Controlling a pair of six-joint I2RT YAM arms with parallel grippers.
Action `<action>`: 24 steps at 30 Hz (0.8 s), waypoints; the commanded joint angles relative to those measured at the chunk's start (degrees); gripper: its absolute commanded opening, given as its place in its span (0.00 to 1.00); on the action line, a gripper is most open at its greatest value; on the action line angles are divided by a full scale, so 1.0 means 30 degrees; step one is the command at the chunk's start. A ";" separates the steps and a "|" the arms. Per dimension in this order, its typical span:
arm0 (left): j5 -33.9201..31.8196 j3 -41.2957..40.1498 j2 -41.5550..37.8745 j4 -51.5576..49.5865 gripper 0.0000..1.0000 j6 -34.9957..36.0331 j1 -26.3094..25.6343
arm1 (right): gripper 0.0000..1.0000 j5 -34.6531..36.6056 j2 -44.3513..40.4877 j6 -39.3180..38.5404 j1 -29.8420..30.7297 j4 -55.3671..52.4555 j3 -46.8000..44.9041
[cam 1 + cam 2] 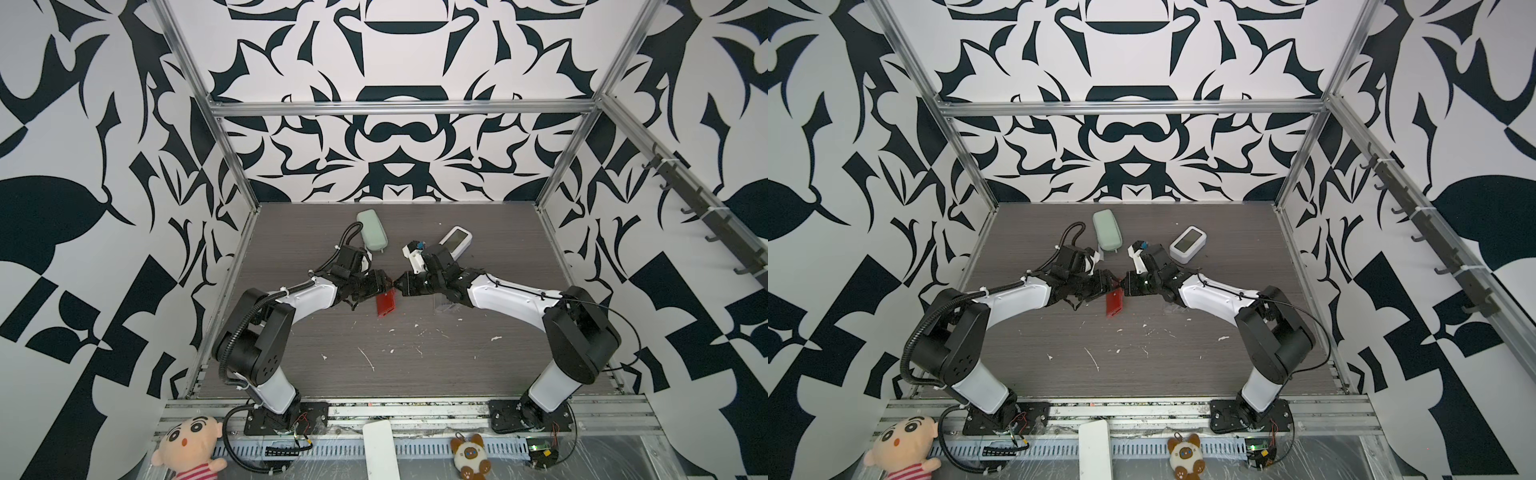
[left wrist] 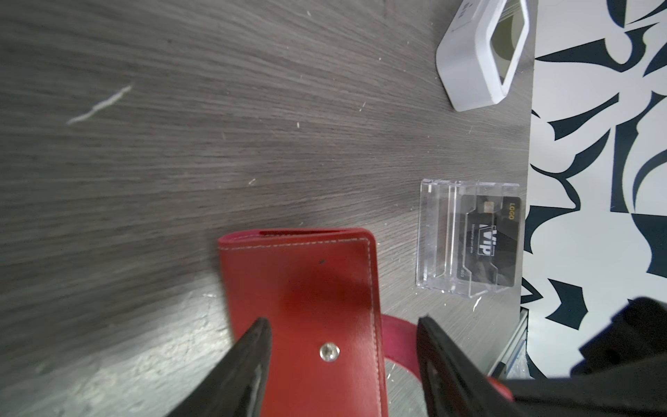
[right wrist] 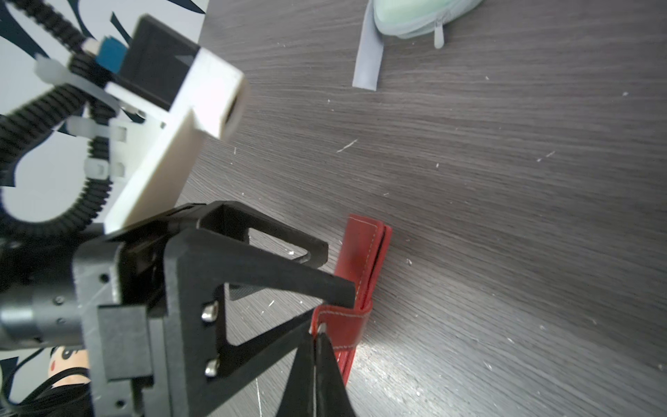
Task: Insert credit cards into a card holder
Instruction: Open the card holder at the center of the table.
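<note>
**View differences.** Only the left wrist view shows me the black credit card with white "VIP" lettering (image 2: 487, 242). It stands in a clear acrylic stand (image 2: 433, 234) near the table edge. In a top view the right arm covers most of that stand (image 1: 445, 305), and I cannot make out the card. The left wrist view also shows the red leather-look card holder (image 2: 306, 289) closed and tilted up on its edge, snap stud up, with its tab running off to one side. Only the right wrist view shows the grip on that tab. The right gripper (image 3: 317, 332) is pinched fully closed on the tab end, beside the card holder's (image 3: 361, 252) edge.

**Left gripper.** The left gripper (image 2: 343, 321) has its jaws spread wide. One finger is over the cover and the other is past the edge, by the tab. It clamps nothing, and I cannot tell whether it touches the cover.

**Arm pose.** In both top views the arms reach inward from the front bases with their forearms sloping down. The left gripper (image 1: 387, 284) and right gripper (image 1: 398, 284) meet tip to tip at mid-table, over the far end of the card holder (image 1: 385, 305).

**Surface and room.**
- The grey wood-grain table (image 1: 374, 374) carries white scuffs.
- A mint-green oblong case (image 1: 372, 229) and a white device with a screen (image 1: 456, 239) lie farther back.
- Black-and-white patterned walls and an aluminium frame enclose the cell.
</note>
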 commanded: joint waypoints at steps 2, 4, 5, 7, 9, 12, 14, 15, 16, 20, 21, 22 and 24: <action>-0.0645 -0.0256 -0.0546 -0.0829 0.68 0.0347 -0.0084 | 0.00 -0.0490 -0.0807 0.0261 -0.0061 0.1158 -0.0061; -0.0833 -0.0272 -0.0594 -0.0926 0.67 0.0348 -0.0106 | 0.00 -0.0491 -0.0817 0.0318 -0.0059 0.1194 -0.0050; -0.0841 -0.0280 -0.0636 -0.0905 0.67 0.0349 -0.0106 | 0.00 -0.0493 -0.0801 0.0306 -0.0056 0.1201 -0.0048; -0.0850 -0.0283 -0.0624 -0.0936 0.67 0.0350 -0.0133 | 0.00 -0.0493 -0.0788 0.0317 -0.0059 0.1222 -0.0065; -0.0790 -0.0258 -0.0600 -0.0934 0.66 0.0394 -0.0150 | 0.00 -0.0548 -0.0713 0.0305 -0.0059 0.1229 -0.0058; -0.0830 -0.0227 -0.0561 -0.1014 0.63 0.0408 -0.0135 | 0.00 -0.0514 -0.0649 0.0320 -0.0059 0.1236 -0.0066; -0.0857 -0.0173 -0.0482 -0.1110 0.60 0.0438 -0.0157 | 0.00 -0.0489 -0.0638 0.0304 -0.0067 0.1233 -0.0078; -0.0855 -0.0163 -0.0475 -0.1179 0.59 0.0438 -0.0160 | 0.00 -0.0464 -0.0641 0.0320 -0.0060 0.1234 -0.0076; -0.0920 -0.0119 -0.0471 -0.1276 0.58 0.0438 -0.0164 | 0.00 -0.0404 -0.0642 0.0306 -0.0067 0.1165 -0.0068; -0.1546 -0.0083 -0.0604 -0.1735 0.52 0.0494 -0.0164 | 0.00 0.0100 -0.0554 0.0064 -0.0059 0.0569 0.0116; -0.1740 -0.0111 -0.0650 -0.1837 0.52 0.0525 -0.0164 | 0.00 0.0277 -0.0554 0.0000 -0.0063 0.0356 0.0148; -0.1871 -0.0107 -0.0693 -0.1914 0.51 0.0569 -0.0164 | 0.00 0.0394 -0.0532 -0.0071 -0.0060 0.0210 0.0197; -0.2204 -0.0111 -0.0762 -0.2113 0.50 0.0586 -0.0179 | 0.00 0.0785 -0.0517 -0.0256 -0.0070 -0.0230 0.0293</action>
